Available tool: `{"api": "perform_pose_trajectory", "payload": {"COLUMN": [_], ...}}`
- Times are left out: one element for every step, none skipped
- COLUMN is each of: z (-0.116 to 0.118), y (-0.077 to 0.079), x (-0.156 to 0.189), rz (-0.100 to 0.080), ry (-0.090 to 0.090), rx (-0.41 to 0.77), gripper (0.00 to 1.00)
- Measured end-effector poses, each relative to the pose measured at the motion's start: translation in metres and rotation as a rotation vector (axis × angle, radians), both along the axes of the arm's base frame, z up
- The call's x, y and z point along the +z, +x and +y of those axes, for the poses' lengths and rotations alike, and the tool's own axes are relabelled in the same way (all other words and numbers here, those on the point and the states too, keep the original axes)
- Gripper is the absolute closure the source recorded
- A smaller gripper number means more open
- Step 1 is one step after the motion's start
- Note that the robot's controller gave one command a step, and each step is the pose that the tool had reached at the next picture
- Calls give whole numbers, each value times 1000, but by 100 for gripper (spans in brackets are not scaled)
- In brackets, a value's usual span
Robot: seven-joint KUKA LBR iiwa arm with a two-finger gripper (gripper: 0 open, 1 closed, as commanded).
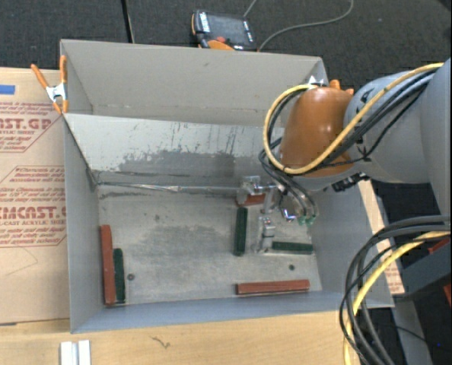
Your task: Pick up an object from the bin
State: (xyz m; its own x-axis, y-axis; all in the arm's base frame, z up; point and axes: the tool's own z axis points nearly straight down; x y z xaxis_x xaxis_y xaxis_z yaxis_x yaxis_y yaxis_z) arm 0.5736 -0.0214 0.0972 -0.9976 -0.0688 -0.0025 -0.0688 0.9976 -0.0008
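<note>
My gripper (268,233) hangs low over the right half of the bin floor. Just to its left a dark green bar (241,230) lies almost lengthwise up and down the view. A second, shorter dark green bar (292,246) lies flat just to the right of the gripper's tip. A small red-brown piece (250,199) shows beside the gripper's upper part, half hidden by it. Nothing can be seen held.
A long red-brown bar (272,287) lies along the front wall at the right. At the front left a red bar (105,265) and a green bar (119,276) lie side by side. The arm with its orange cover and cables overhangs the bin's right wall.
</note>
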Motion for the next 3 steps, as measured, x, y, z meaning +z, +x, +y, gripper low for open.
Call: {"api": "perform_pose_trajectory", "payload": {"z": [9,9,5], "y": [9,10,-16], "x": [-28,-27,106], "rz": [2,1,-7], "ry": [1,1,-1], "rx": [203,202,321], "gripper": [0,100,100]}}
